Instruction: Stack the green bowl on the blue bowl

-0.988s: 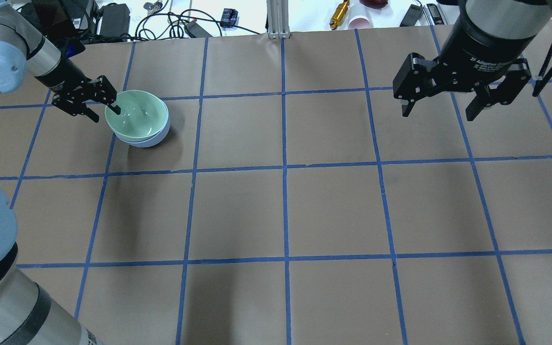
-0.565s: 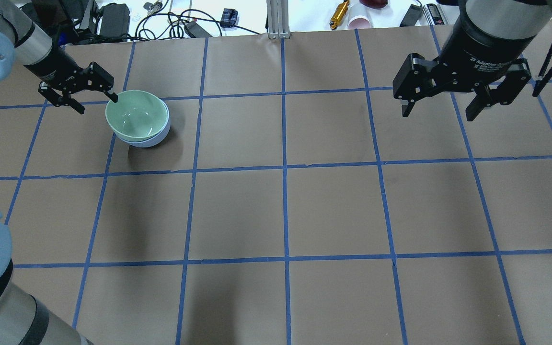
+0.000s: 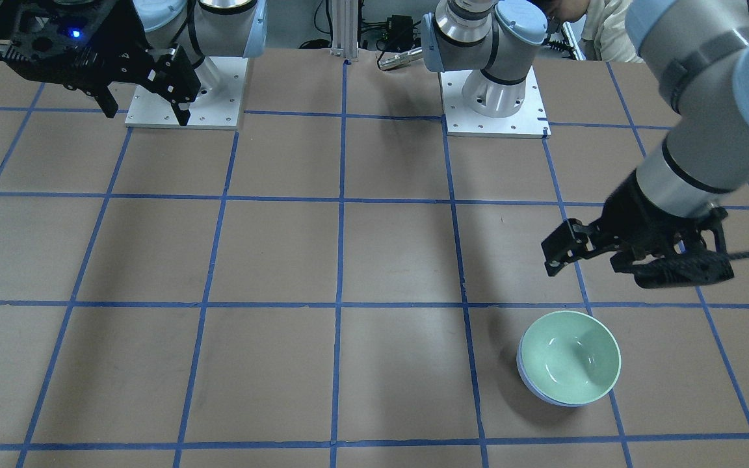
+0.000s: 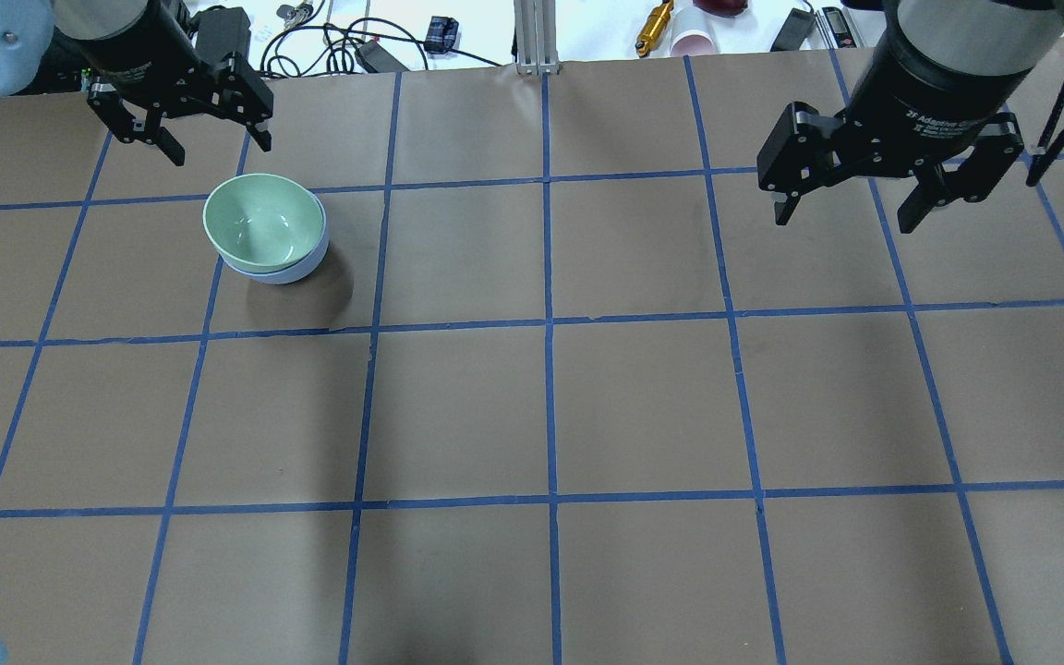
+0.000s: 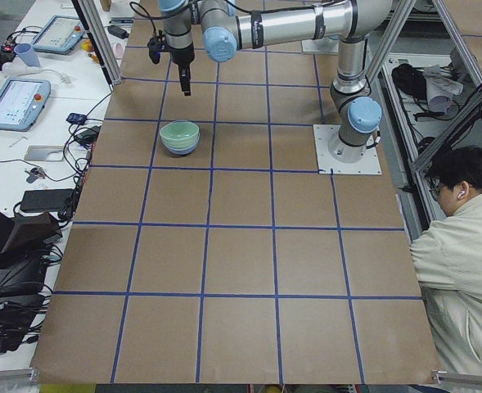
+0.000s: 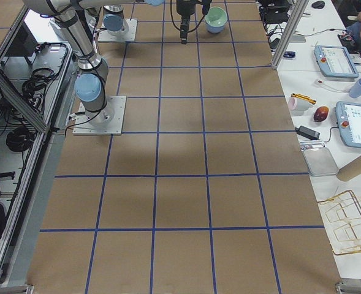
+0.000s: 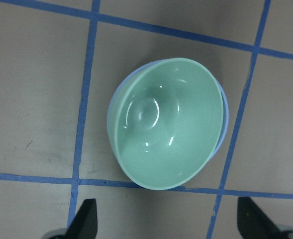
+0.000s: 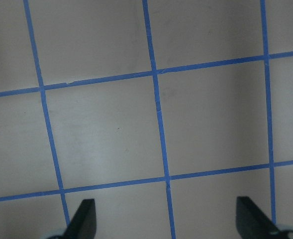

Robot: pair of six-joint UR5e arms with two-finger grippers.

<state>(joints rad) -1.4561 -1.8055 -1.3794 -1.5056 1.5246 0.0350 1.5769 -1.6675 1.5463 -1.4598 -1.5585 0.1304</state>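
The mint-green bowl (image 4: pixel 264 222) sits nested inside the pale blue bowl (image 4: pixel 299 269) on the far left part of the table. Only a sliver of the blue bowl shows under it. Both also show in the front view, the green bowl (image 3: pixel 569 361) in the blue bowl (image 3: pixel 534 389), and in the left wrist view, the green bowl (image 7: pixel 168 124) in the blue bowl (image 7: pixel 225 117). My left gripper (image 4: pixel 218 148) is open and empty, raised just beyond the bowls and apart from them. My right gripper (image 4: pixel 843 220) is open and empty, high over the far right.
Cables, adapters, a gold tool (image 4: pixel 654 26) and a pink cup (image 4: pixel 694 42) lie past the table's far edge, beside an aluminium post (image 4: pixel 537 37). The arm bases (image 3: pixel 495 97) stand on the robot's side. A person (image 5: pixel 461 237) sits beside the table.
My left gripper, whose finger was at the green bowl's rim, has lifted and drawn back toward the far edge. The bowls stay nested in place. The right arm has not moved.
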